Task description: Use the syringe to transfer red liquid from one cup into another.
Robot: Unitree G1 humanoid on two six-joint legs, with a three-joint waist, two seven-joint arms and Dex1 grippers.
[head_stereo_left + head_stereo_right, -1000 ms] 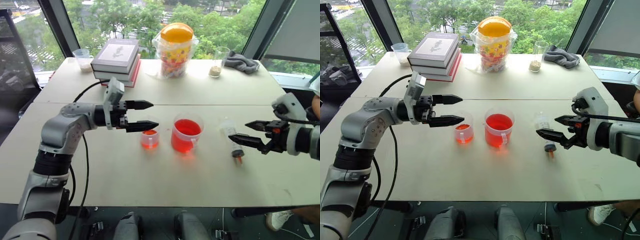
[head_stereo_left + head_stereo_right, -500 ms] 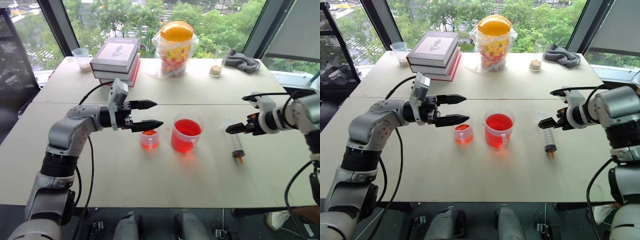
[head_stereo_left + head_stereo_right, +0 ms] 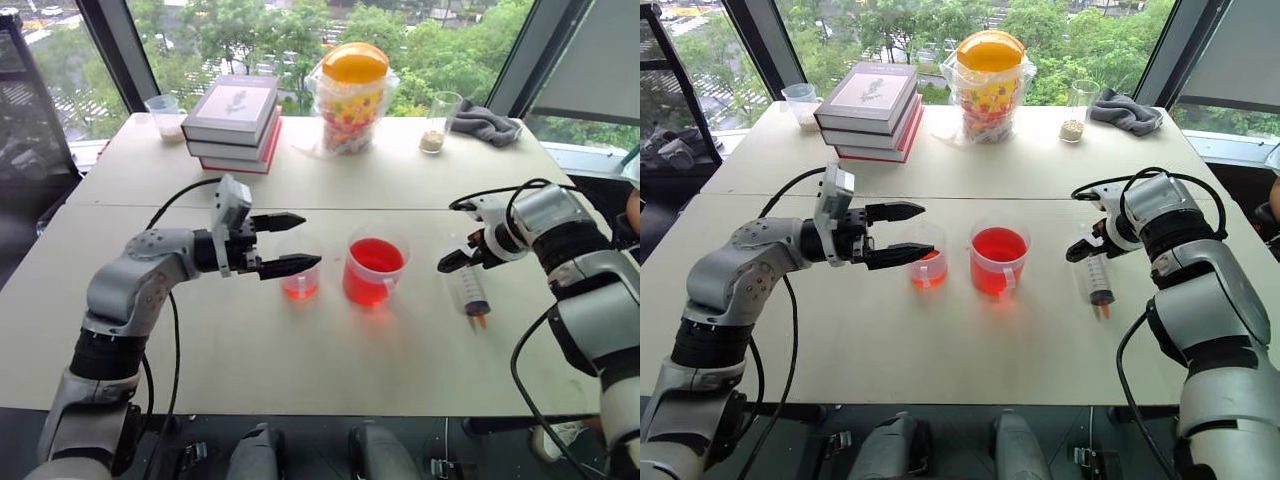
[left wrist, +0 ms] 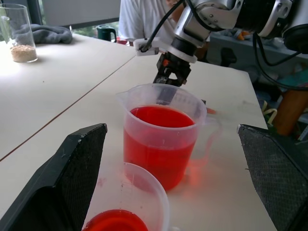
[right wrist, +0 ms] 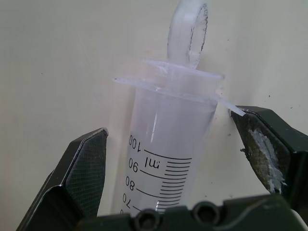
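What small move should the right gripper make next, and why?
Probably close the fingers. The right gripper is open and straddles the syringe, which lies flat on the table; neither finger visibly presses the barrel.

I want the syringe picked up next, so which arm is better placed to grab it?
Right. The right gripper is open with its fingers either side of the clear plastic syringe, which lies flat on the table. The left gripper hovers open by the small clear cup.

small cup (image 3: 299,282) left of measuring cup (image 3: 373,270), syringe (image 3: 471,290) right
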